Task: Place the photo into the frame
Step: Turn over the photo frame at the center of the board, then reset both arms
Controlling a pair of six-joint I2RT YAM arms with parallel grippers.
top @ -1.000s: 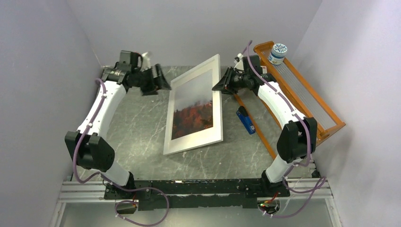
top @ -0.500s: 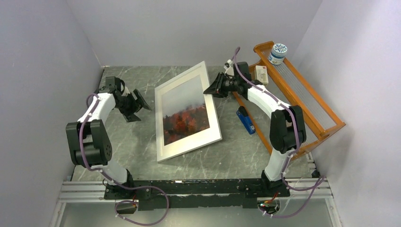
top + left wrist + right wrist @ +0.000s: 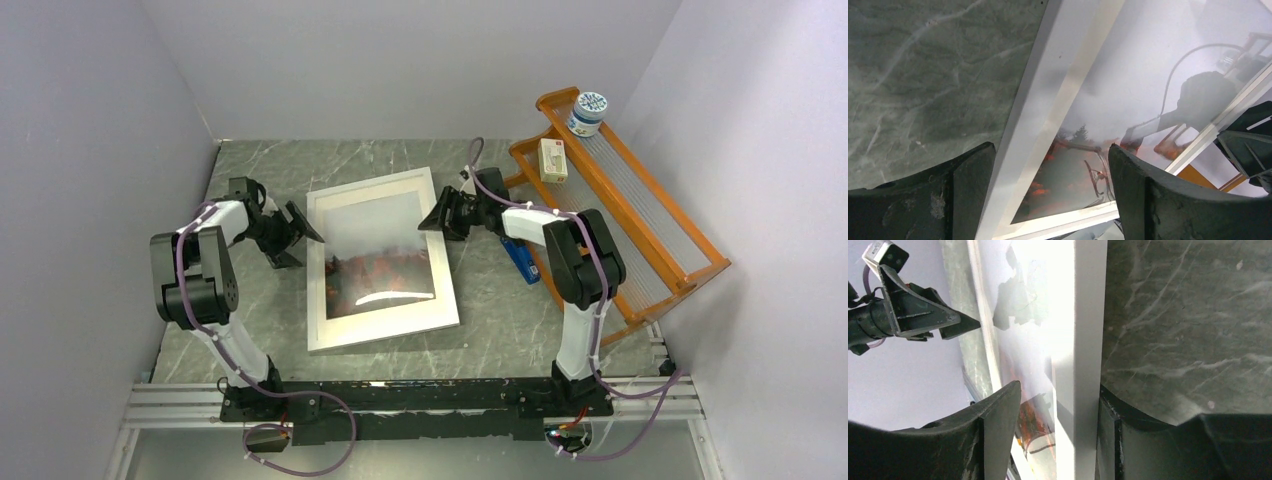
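The frame (image 3: 382,337), with a thin silvery-white rim, is tilted, its right side still raised off the marble table, in the top view. The photo (image 3: 385,272) sits inside it under glare, with misty grey above red-orange foliage and a white border. My left gripper (image 3: 300,225) is open at the frame's left edge. In the left wrist view (image 3: 1052,147) its jaws straddle the rim (image 3: 1048,85). My right gripper (image 3: 437,213) is open at the frame's far right corner. In the right wrist view (image 3: 1060,387) the rim (image 3: 1088,340) stands between the jaws, against the right finger (image 3: 1108,440).
An orange wooden rack (image 3: 640,220) stands along the right side, holding a blue-lidded jar (image 3: 587,110) and a small box (image 3: 548,158). A blue object (image 3: 520,260) lies on the table between the frame and the rack. Grey walls close in on three sides.
The frame has come down towards me. Both grippers have moved nearer with it, staying at its left and right edges.
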